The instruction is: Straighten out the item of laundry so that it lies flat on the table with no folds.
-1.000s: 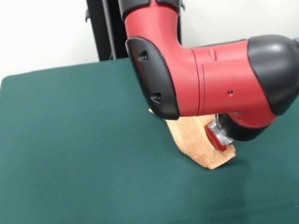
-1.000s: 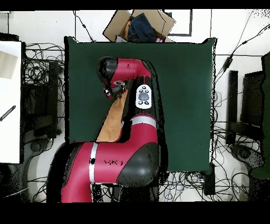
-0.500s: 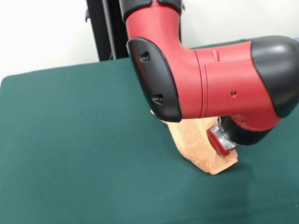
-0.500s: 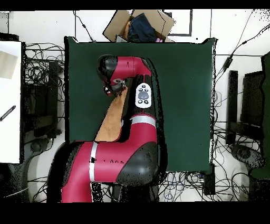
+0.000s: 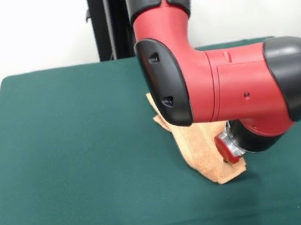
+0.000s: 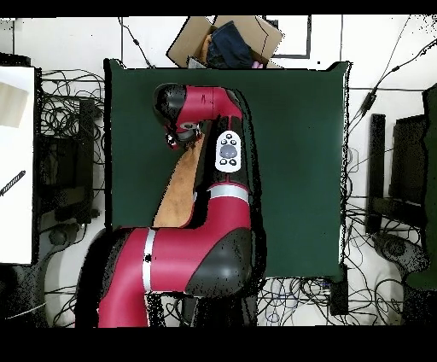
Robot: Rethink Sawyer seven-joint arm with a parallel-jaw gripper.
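- Towel: peach-orange terry, lying as a long, narrow, bunched strip on the green table, not spread flat.
- In the front view its near end comes to a corner on the cloth below the arm's wrist; its far end runs back under the red elbow housing, with a small folded flap showing at the left edge of the housing.
- In the overhead view the towel shows as a slanted strip beside the left flank of the arm, running from near the wrist down toward the table's bottom edge, where the arm's big link covers it.
- Pincer: hidden beneath the wrist in both views; I cannot tell how wide it stands or whether it grips the towel. Only a silver-and-red wrist fitting shows, just above the towel's near end.
- Box: an open cardboard one with dark contents, beyond the table's top edge in the overhead view.
- Cables: tangled on the floor around the table.
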